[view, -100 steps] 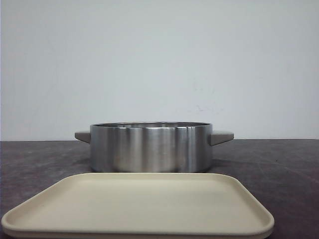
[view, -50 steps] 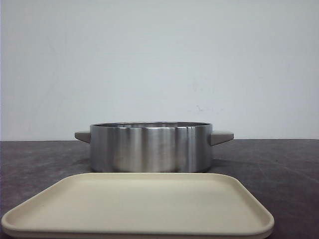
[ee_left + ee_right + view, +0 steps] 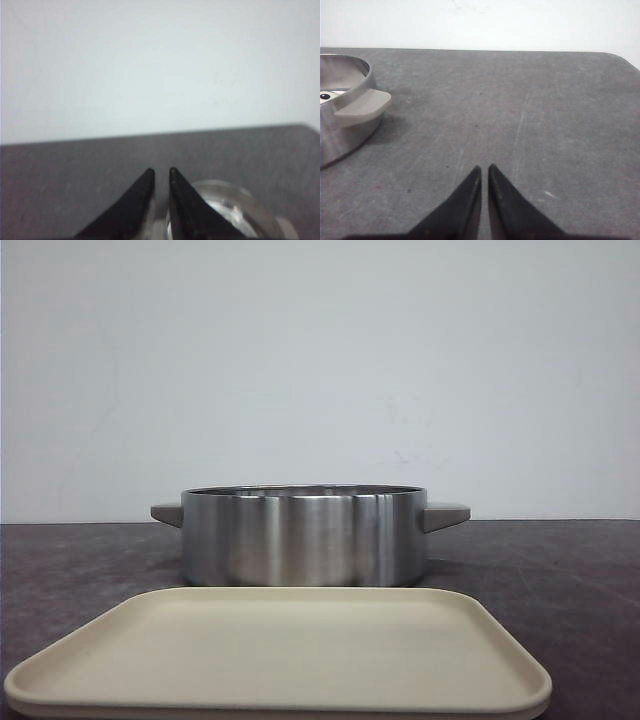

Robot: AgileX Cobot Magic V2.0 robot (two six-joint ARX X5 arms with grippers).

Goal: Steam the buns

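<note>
A brushed steel pot [image 3: 300,535] with beige side handles stands mid-table, its inside hidden in the front view. In the right wrist view the pot [image 3: 342,137] is off to one side, and a sliver of a white bun [image 3: 327,96] with a black eye shows over its rim. The other buns are hidden. My right gripper [image 3: 484,167] hovers over bare table apart from the pot, shut with only a thin slit. My left gripper [image 3: 160,171] is also shut with nothing seen between its tips. A blurred shiny round rim, apparently the pot [image 3: 240,210], lies just beyond one finger.
A beige rectangular tray [image 3: 280,655] with nothing on it lies in front of the pot at the near table edge. The dark grey tabletop [image 3: 530,100] runs back to a plain white wall. Neither arm appears in the front view.
</note>
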